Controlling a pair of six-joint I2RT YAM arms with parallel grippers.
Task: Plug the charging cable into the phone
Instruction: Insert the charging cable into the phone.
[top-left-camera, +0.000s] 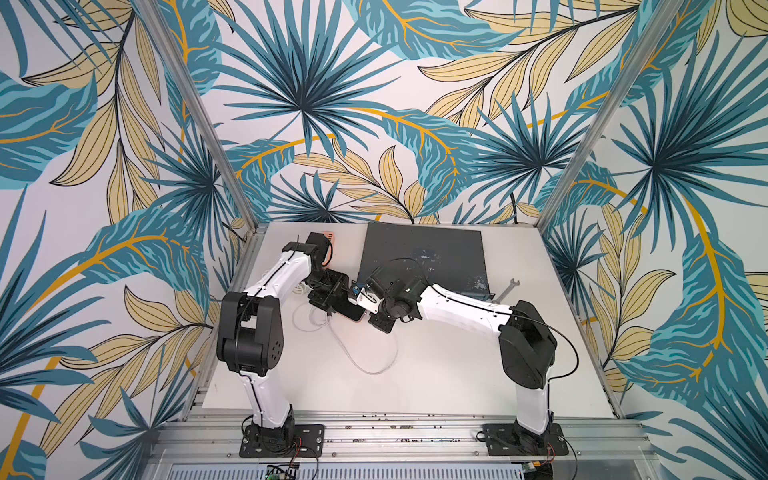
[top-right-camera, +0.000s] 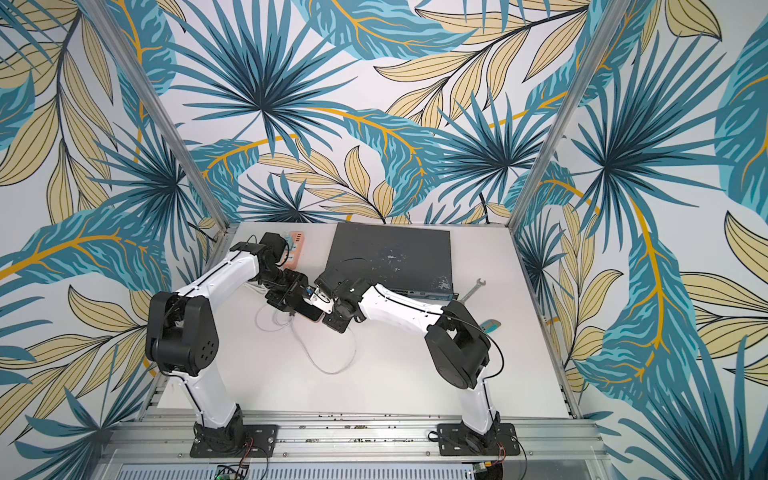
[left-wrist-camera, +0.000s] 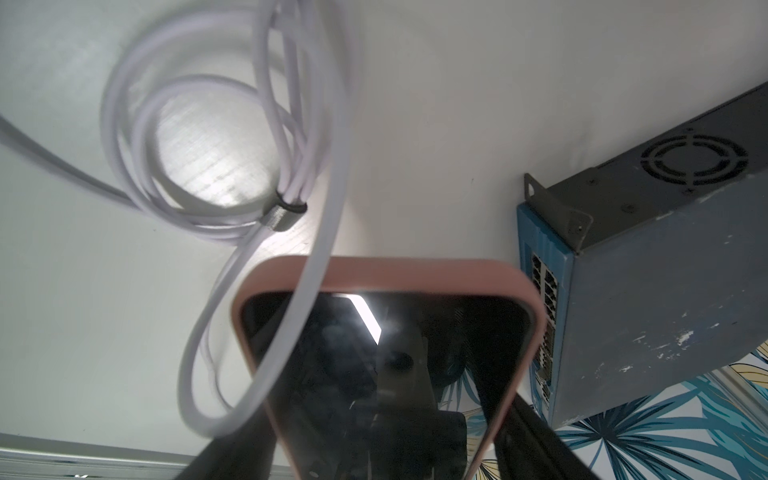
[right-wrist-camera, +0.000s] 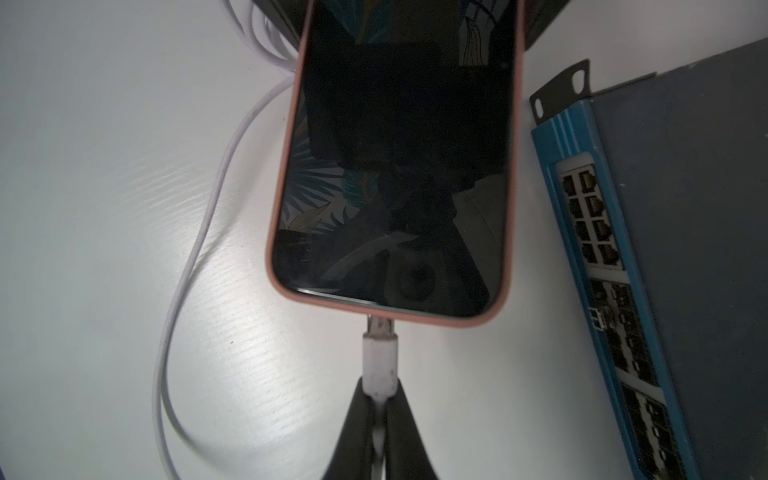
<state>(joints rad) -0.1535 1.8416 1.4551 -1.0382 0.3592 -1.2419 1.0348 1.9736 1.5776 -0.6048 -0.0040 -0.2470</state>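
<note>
Right claw (right-wrist-camera: 379, 397) is pinched tight on the white plug (right-wrist-camera: 379, 361) of the cable (right-wrist-camera: 183, 286), its two dark fingers (right-wrist-camera: 353, 432) closing on the plug's rear end. The plug's metal tip meets the middle of the phone's (right-wrist-camera: 395, 166) bottom edge, with a short stretch of metal showing outside the pink rim; whether it is fully seated I cannot tell. From the plug the cable runs back between the fingers and swings out in a wide loop beside the phone.

Left claw (left-wrist-camera: 386, 451) grips the phone (left-wrist-camera: 386, 365) across its width, one dark finger against each long edge of the pink case, the black screen facing up. One strand of cable crosses in front of the phone's corner in the left wrist view. Beyond it the rest of the cable (left-wrist-camera: 137, 124) lies coiled on the white table (top-left-camera: 457, 374), bundled by a small dark tie (left-wrist-camera: 284, 212).

In both top views the two claws meet near the middle of the table, the phone (top-left-camera: 354, 312) (top-right-camera: 309, 312) bridging them, raised a little and tilted. A slack loop of cable (top-left-camera: 374, 368) (top-right-camera: 332, 368) trails on the table toward the front.

Just beside the phone sits a dark grey switch box (top-left-camera: 424, 257) (right-wrist-camera: 685, 249) with a blue front. A wrench (top-left-camera: 507, 289) lies near its corner. An orange power strip (top-right-camera: 293, 249) lies at the back, partly hidden behind the left arm.
</note>
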